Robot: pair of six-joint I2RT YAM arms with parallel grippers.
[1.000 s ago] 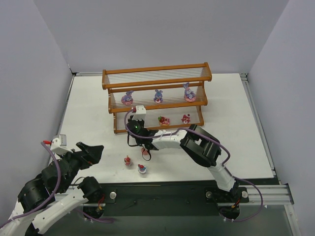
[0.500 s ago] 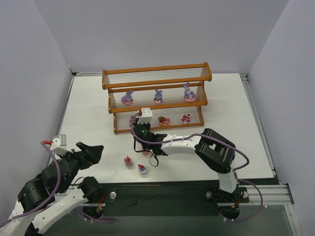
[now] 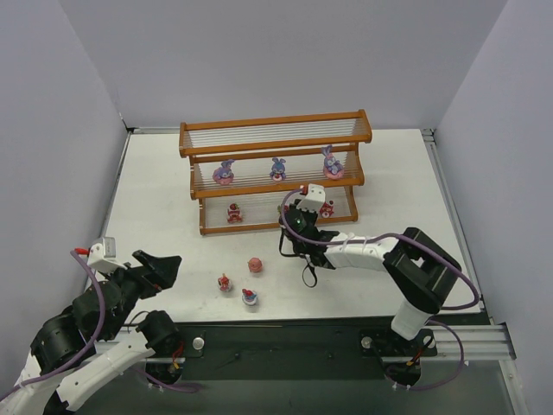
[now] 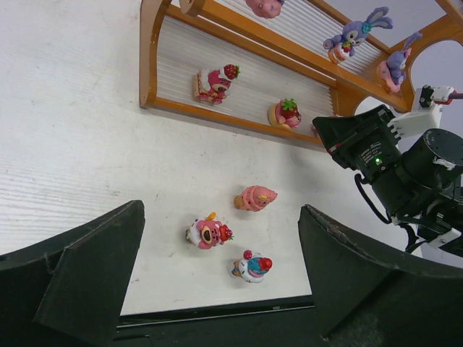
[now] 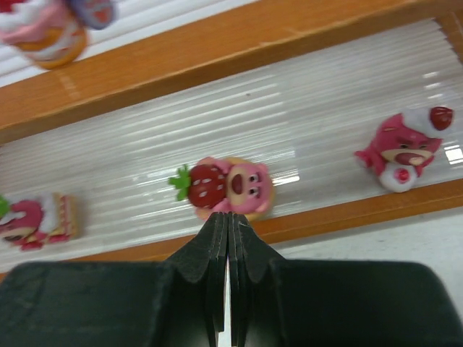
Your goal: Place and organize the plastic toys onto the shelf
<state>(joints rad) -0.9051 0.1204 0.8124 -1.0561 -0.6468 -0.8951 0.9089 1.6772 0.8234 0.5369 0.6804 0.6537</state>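
Black and spread wide, the left hand (image 3: 162, 268) sits empty at lower left. Just beyond, three plastic toys (image 3: 255, 264) lie on the table (image 3: 155, 207). Farther in, the right hand (image 5: 225, 220), fingers pressed together and holding nothing, points at a strawberry toy (image 5: 230, 184) on the bottom tier of the shelf (image 3: 276, 123). We judge it best to back straight out, then open before descending on a table toy.

No text, label, brand, number or sign can be read in any of the 3 views. The shelf (image 3: 276, 143), the plastic toys (image 4: 255, 196) and the table (image 3: 155, 199) bear no legible marking. The only mark-like things are a small green light (image 4: 375, 160) glowing on the right arm (image 3: 371, 251) and some white print there, too small to read.
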